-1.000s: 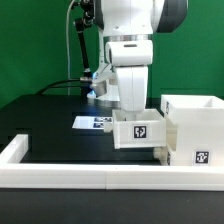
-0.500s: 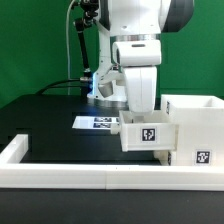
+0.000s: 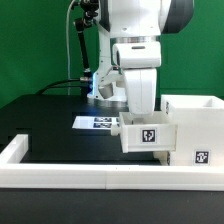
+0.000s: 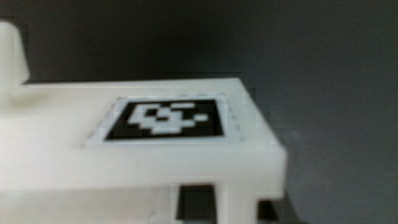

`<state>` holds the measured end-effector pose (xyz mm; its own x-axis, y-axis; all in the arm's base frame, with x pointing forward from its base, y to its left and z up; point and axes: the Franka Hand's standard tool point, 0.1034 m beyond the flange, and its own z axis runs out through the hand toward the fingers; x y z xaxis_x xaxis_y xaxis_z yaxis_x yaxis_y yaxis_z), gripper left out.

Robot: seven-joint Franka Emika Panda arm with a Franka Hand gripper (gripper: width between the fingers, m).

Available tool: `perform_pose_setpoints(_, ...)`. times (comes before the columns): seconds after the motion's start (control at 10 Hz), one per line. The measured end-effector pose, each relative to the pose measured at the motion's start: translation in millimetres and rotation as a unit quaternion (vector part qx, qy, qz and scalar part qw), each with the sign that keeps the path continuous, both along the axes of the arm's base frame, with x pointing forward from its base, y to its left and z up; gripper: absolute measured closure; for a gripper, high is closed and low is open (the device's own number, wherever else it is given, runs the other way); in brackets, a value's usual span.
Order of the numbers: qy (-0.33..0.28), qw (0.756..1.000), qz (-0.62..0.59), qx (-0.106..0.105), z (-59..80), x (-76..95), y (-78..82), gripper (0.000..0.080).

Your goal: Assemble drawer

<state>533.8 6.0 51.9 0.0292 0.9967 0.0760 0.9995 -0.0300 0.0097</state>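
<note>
The drawer's tall white housing [image 3: 196, 128] stands at the exterior view's right, with a tag low on its front. My gripper [image 3: 142, 112] comes down from above and is shut on a small white tray [image 3: 146, 136] with a tag on its front. It holds the tray just above the table, and the tray's right end meets the housing's left side. In the wrist view the tray [image 4: 125, 165] fills the lower left, its tag [image 4: 166, 117] facing the camera. My gripper [image 4: 237, 203] pinches a thin tray wall between dark fingertips [image 4: 215, 200]. A second tray shows low in the housing.
A low white border wall [image 3: 70, 177] runs along the front of the black table and turns back at the exterior view's left. The marker board [image 3: 96, 122] lies flat behind the held tray. A black cable and a stand rise at the back.
In the first half second my gripper carried the tray toward the exterior view's right, up to the housing. Nothing has moved since.
</note>
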Motion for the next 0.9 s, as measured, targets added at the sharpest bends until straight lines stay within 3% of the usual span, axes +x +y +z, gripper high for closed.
perform_pose_setpoints(0.9, -0.001, 1.0, 0.003, 0.0, -0.2, 1.3, 2.2, 0.0755)
